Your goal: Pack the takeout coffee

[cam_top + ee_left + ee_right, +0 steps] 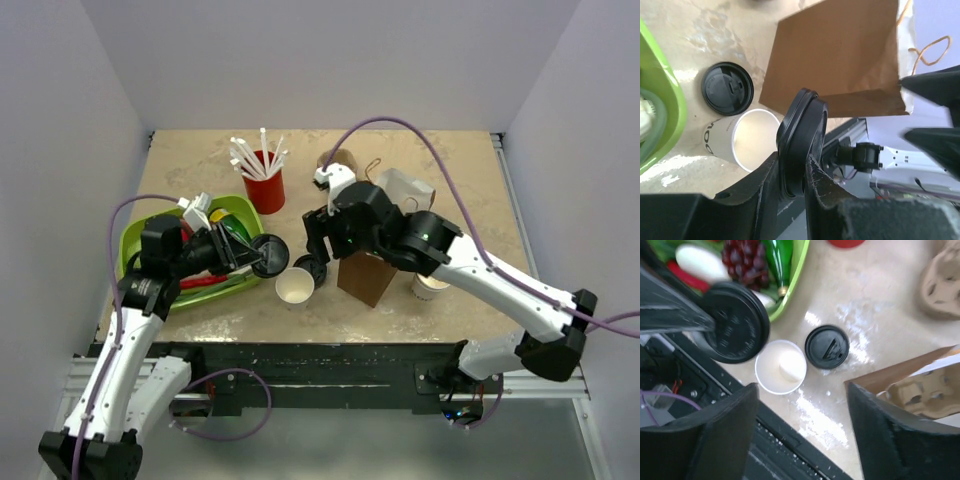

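Overhead, the coffee cup (432,288) stands just right of the brown bag (365,278), half hidden under the right arm (480,270). Left wrist: the left gripper (792,170) clamps a black lid (797,135) edge-on. Right wrist: the right gripper (801,387) is spread wide, empty, above a lidless cup (780,367) and a loose lid (827,346).

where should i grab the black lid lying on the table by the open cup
Take the loose black lid across its outer rim, coming straight down from above: it lies flat and top up on the table, too low for a sideways reach. Pinch the two edges that do not face the open white cup close beside it.
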`<state>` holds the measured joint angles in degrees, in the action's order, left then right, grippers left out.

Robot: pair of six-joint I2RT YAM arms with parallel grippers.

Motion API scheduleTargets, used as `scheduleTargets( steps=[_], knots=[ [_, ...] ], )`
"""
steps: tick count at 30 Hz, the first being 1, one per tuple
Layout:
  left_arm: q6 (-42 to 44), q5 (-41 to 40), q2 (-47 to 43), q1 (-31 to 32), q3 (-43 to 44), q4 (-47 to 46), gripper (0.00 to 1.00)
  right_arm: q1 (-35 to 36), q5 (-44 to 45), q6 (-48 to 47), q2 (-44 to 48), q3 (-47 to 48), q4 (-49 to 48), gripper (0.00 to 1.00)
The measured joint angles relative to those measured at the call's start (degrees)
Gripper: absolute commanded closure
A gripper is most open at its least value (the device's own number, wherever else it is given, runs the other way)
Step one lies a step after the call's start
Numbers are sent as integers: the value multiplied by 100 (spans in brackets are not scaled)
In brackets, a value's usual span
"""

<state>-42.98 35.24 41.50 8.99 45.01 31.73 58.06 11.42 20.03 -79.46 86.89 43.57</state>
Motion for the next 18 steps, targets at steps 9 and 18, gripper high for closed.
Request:
scheduleTargets(
  steps=[9,18],
  knots=[
    [7,780,861,0,-671,-686,81,0,343,-166,881,-822,-730,2],
    [216,922,1786,485,-741,-992,81,0,269,-310,883,-935,-1106,2]
  ],
)
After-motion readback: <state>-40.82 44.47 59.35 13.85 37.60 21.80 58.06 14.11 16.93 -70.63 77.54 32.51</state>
